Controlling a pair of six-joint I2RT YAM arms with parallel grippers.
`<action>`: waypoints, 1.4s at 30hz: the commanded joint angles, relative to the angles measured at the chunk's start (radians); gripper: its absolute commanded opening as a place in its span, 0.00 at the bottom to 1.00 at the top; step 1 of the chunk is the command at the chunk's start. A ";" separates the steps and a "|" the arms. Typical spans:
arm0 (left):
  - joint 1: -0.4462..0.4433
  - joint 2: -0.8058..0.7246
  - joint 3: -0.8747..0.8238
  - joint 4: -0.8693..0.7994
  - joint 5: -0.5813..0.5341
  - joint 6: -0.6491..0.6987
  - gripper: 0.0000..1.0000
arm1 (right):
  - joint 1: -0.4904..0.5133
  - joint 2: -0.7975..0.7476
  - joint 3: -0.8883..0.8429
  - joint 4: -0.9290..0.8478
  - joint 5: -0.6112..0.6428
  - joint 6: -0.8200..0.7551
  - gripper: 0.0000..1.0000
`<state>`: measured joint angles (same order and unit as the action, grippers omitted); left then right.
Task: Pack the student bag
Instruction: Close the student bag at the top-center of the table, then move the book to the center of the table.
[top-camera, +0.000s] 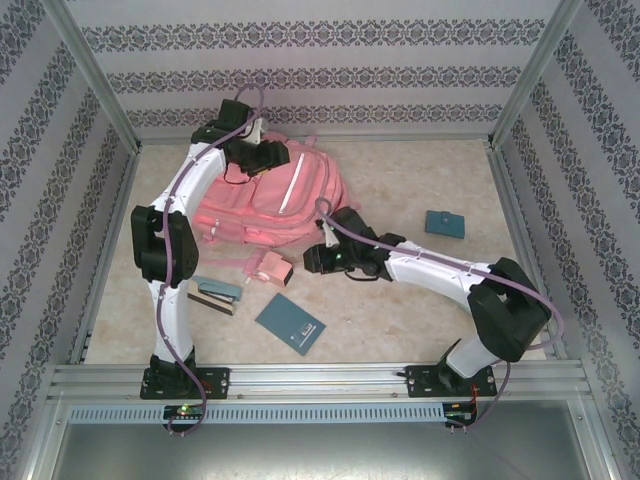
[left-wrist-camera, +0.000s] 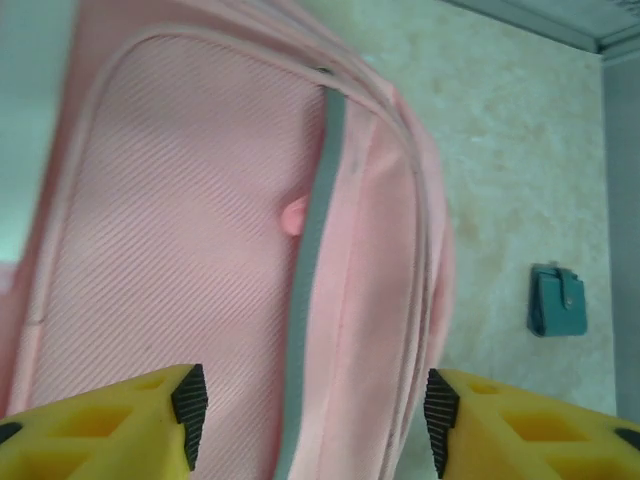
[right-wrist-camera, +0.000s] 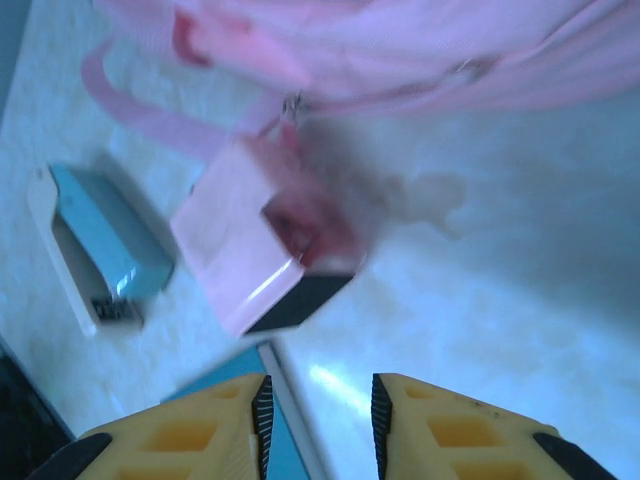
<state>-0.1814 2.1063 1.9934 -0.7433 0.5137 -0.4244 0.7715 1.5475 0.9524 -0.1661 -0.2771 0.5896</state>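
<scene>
- Student bag (top-camera: 272, 195) lies flat at the table's (top-camera: 400, 330) far centre, with bare surface to its right.
- Left gripper (left-wrist-camera: 315, 410) hangs over the bag, jaws wide apart, empty.
- Right gripper (right-wrist-camera: 320, 420) is narrowly parted and empty, near a blurred pink box (right-wrist-camera: 240, 270).

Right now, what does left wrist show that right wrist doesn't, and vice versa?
Left wrist adds: a teal wallet lying apart from the bag, and the grey strip down the bag's front.
Right wrist adds: a small pink box beside a blue-and-white stapler, a blue notebook corner, and a loose pink strap.
Both: the pink backpack on the pale tabletop.
</scene>
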 joint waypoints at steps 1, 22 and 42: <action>0.009 -0.093 -0.044 0.036 -0.065 0.006 0.68 | 0.065 0.010 -0.005 -0.022 0.006 -0.058 0.33; 0.007 -0.432 -0.430 0.153 -0.194 -0.064 1.00 | 0.227 0.332 0.120 -0.073 0.123 -0.041 0.29; -0.178 -0.442 -0.490 0.157 -0.233 -0.082 0.88 | -0.260 -0.064 -0.278 -0.133 0.419 0.217 0.31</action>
<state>-0.3107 1.6817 1.5211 -0.5934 0.3080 -0.5102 0.5468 1.5181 0.7269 -0.1917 0.0605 0.7383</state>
